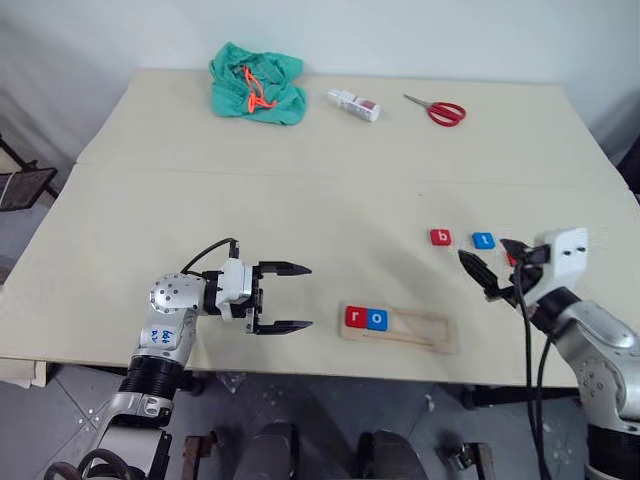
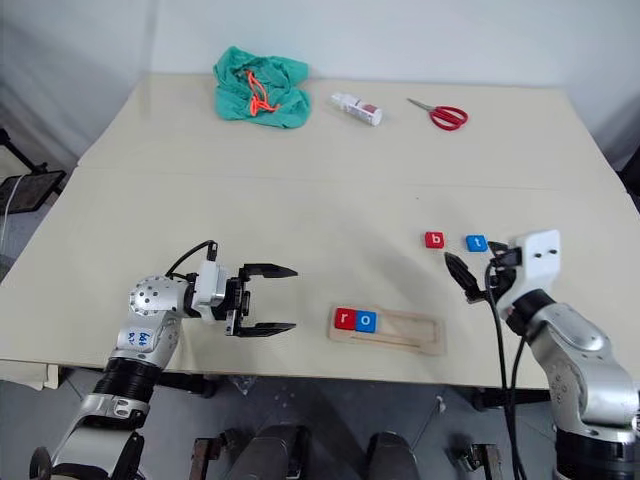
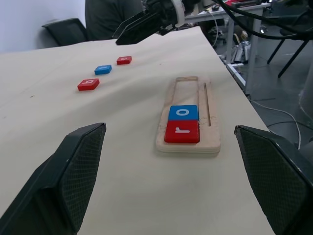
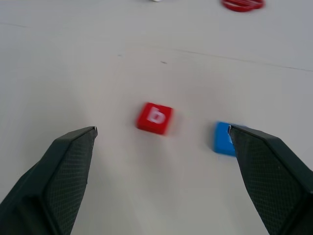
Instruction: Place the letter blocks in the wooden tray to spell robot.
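Right wrist view: blue tile (image 4: 224,139) partly hidden behind a finger (image 4: 274,181), its letter unreadable; scissors (image 4: 243,4) cut off by the frame edge. Head views: third loose tile (image 1: 511,258) (red) mostly hidden behind the right gripper (image 1: 492,268); its letter cannot be read. Bottle (image 1: 354,104) label too small to read.
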